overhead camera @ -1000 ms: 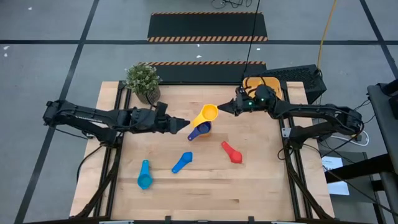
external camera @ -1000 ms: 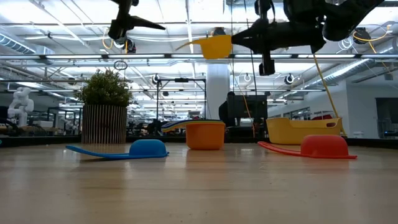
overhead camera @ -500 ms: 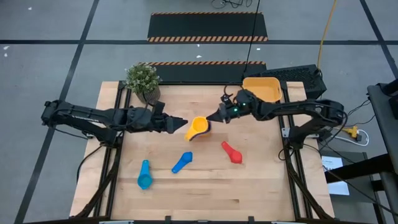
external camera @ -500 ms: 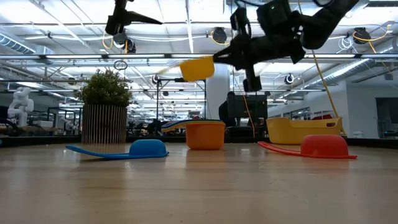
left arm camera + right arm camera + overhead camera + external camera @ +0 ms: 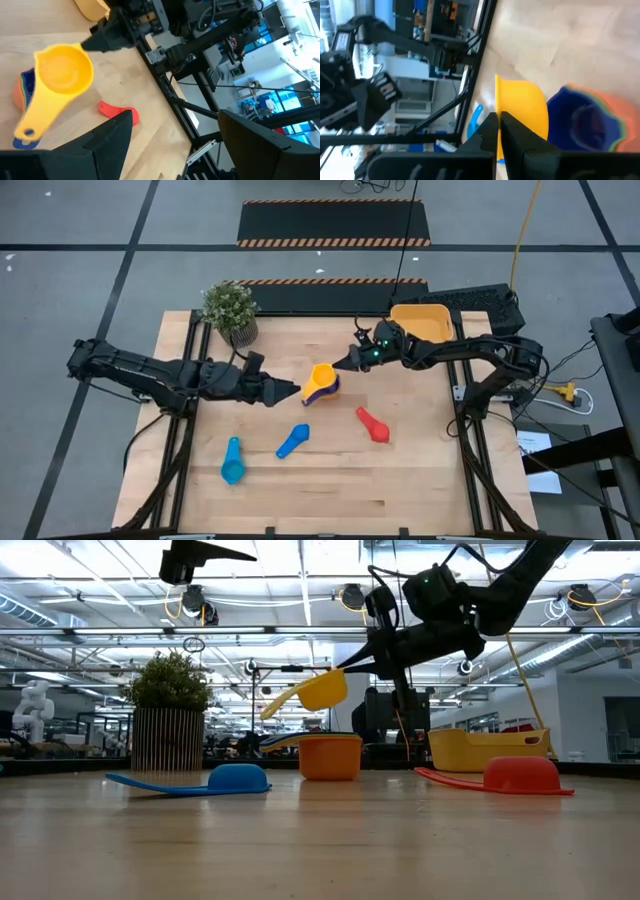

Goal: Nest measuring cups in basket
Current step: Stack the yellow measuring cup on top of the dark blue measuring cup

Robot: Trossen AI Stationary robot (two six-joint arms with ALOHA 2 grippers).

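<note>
Above the table's middle, the right gripper (image 5: 348,363), its fingers pinching the yellow cup (image 5: 320,377) by the rim, has carried it down from higher up until it hangs just over the orange-and-blue stack (image 5: 318,391); nesting looks close. The left gripper (image 5: 291,390) waits spread beside it. The basket (image 5: 425,323) sits far right, looking empty.

Table (image 5: 400,470): pale wood planks, smooth, matt, visible grain. Yellow measuring cup (image 5: 322,376): smooth plastic, slight sheen; likewise the red cup (image 5: 374,426) at its 4 o'clock and the blue cup (image 5: 293,441). Basket (image 5: 425,322): smooth yellow-orange plastic. Right gripper (image 5: 350,362): matt black fingers. Table frame (image 5: 186,430): dark metal rails. Floor (image 5: 80,280): matt grey.
</note>
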